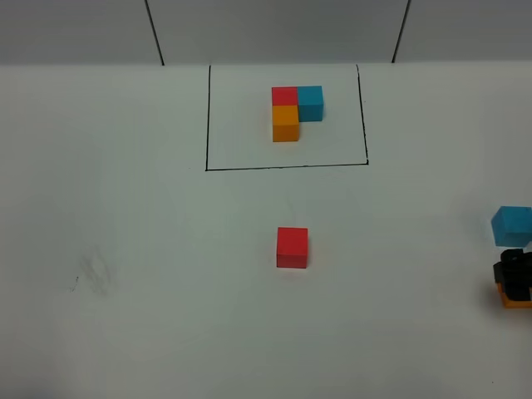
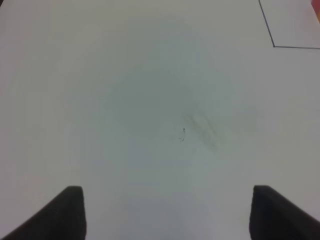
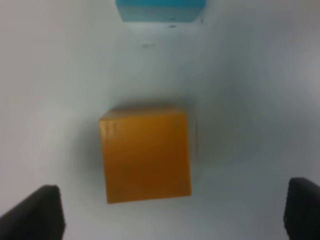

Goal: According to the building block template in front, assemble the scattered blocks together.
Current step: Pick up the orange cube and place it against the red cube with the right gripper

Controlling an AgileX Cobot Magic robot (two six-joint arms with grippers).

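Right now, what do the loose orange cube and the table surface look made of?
The orange cube: opaque, even colour, matte with no glare, slightly worn edges; painted wood or solid plastic, cannot tell which. The table surface: flat white matte sheet, likely paper or laminate; it bears a drawn black line and a grey smudge.

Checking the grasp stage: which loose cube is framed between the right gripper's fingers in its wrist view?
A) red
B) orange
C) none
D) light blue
B: the orange cube sits centred before the open right gripper, with the light blue cube farther on.
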